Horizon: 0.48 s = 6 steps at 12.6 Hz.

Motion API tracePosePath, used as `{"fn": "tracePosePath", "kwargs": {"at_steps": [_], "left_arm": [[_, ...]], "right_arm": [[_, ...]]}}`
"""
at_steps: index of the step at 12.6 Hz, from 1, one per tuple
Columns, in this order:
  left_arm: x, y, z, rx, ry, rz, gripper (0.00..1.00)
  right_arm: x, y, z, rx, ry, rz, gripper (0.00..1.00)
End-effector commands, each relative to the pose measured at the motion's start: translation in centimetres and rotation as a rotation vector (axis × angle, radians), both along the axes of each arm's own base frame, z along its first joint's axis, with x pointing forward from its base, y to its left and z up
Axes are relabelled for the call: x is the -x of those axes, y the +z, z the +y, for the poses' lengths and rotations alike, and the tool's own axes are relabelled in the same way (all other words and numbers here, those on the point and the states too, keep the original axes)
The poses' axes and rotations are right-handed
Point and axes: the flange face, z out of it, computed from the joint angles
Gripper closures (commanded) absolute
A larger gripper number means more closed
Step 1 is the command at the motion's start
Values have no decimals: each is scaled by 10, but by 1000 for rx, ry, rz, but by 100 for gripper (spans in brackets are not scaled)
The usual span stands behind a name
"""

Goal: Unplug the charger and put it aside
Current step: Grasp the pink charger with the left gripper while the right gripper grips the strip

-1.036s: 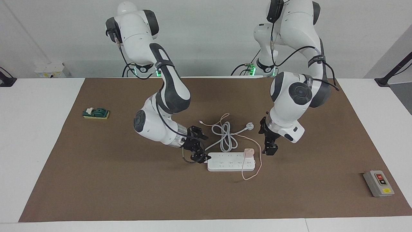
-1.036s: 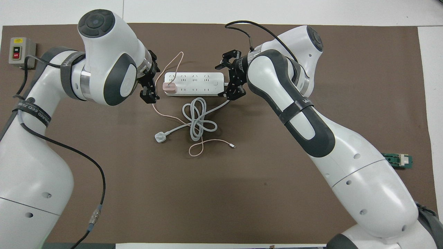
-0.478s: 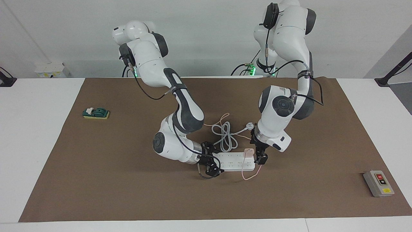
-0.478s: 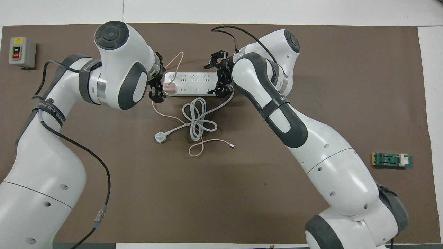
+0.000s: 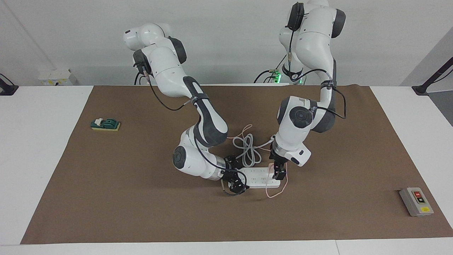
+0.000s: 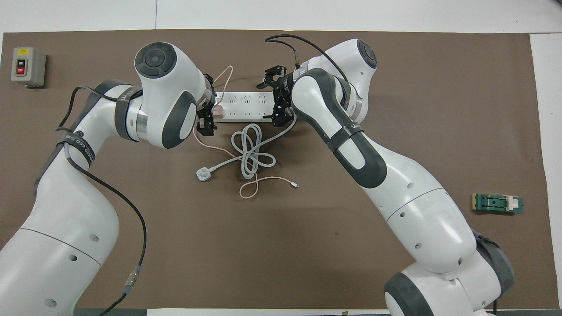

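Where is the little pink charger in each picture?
Facing view: charger plugged into the white power strip, just below center, at its end under the left end effector.
Overhead view: charger above center.
Shared landmark: the coiled white cord.

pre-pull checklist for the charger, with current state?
1. Charger seated in power strip: ok, plugged in at the strip's left-arm end.
2. Left pincer at the charger: ok.
3. Left pincer shut on the charger: cannot tell.
4. Right pincer at the strip's other end to brace it: ok.
5. Right pincer's grip on the strip: cannot tell.
6. Pink cable loops beside the strip, may drag: not ok.
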Motion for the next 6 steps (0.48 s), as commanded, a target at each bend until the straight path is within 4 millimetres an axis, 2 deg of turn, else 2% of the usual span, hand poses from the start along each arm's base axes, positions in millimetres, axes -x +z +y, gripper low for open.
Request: {"fn": "tracePosePath", "kwargs": {"at_steps": [1,2,5,6], "left_arm": [[8,5,3,-29,-1,-21,90],[8,6,2,-36,-7,-26,100],[9,6,-1,-44,-17,-30,100],[8,7,-1,-44,-18,-33,100]], "right_arm": [[-6,-17,-19,-24,29,36,0],[-9,-15,-25,-27,33,44,0],[-12,-9,-27,-27,36,34,0],[-10,-9,-21,-23,39,28,0]]}}
